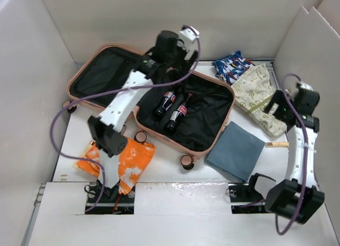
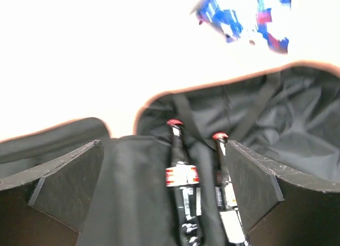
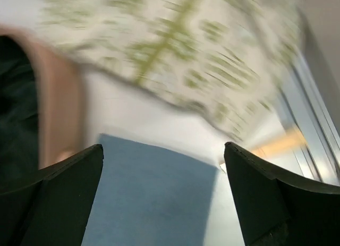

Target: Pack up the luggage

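**Two bottles in, soft goods waiting outside the luggage**

Nearest the arm bases, an orange-and-white patterned cloth [image 1: 125, 161] lies on the bench just off the luggage's near-left corner. It is right by the left arm, probably staged for it. At the near-right corner sits a folded blue cloth [image 1: 235, 150]. The right fingers [image 3: 255, 193] hover beyond it, spread wide and holding nothing, which looks like a line-up for a pick.

Now the luggage [image 1: 212, 116] itself: it is wide open in the middle of the bench, both black-lined halves up. Two cola bottles [image 1: 172, 108] lie side by side in the right half. The left fingers [image 2: 69, 182] hang over the hinge, apart and empty.

Beyond the luggage's far-right side wait a cream-and-green patterned cloth [image 1: 259, 97] and a blue, white and red one [image 1: 232, 65]. The bench [image 1: 175, 187] is white, with plain white panels [image 1: 21, 70] around it.
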Controlling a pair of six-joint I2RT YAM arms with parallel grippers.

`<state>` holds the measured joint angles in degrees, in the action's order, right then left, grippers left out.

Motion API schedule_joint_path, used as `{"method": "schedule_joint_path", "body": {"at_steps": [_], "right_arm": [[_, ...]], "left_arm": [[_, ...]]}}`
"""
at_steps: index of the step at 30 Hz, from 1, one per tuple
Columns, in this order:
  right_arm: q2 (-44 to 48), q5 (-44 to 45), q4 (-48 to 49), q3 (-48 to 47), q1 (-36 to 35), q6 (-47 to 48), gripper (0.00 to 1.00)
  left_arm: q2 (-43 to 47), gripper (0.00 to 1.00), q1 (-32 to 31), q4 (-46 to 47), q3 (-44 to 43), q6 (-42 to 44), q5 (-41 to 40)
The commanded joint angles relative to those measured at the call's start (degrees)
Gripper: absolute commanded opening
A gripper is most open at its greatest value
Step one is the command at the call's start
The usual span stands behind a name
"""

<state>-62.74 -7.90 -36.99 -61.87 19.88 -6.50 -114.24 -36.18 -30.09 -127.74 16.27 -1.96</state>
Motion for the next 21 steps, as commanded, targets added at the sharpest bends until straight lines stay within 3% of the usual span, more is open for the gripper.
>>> {"method": "schedule_joint_path", "body": {"at_steps": [1,6,9,13,21], "right_arm": [[3.7,6.6,-0.9,6.8,6.9,-9.8,0.99],[6.2,15.7,3.7,15.9,10.7,-25.4,0.99],[4.3,22.4,5.3,18.3,11.3,-29.4,0.96],[-1.6,24.3,7.9,20.7,11.8,-31.2,0.85],[-9.4,25.6,10.9,22.7,13.7,-32.7,0.77]], "left_arm": [[6.4,0.95,2.7,-4.1,3.4,-0.6,-1.5],[13.3,0.97,4.7,-5.2,12.1,-0.6,-3.0],[16.0,0.98,4.7,-5.2,16.6,-0.6,-4.2],[21.1,0.99,4.7,-4.2,22.1,-0.6,-5.6],[23.7,0.99,6.5,-3.3,25.7,-1.8,-6.8]]}}
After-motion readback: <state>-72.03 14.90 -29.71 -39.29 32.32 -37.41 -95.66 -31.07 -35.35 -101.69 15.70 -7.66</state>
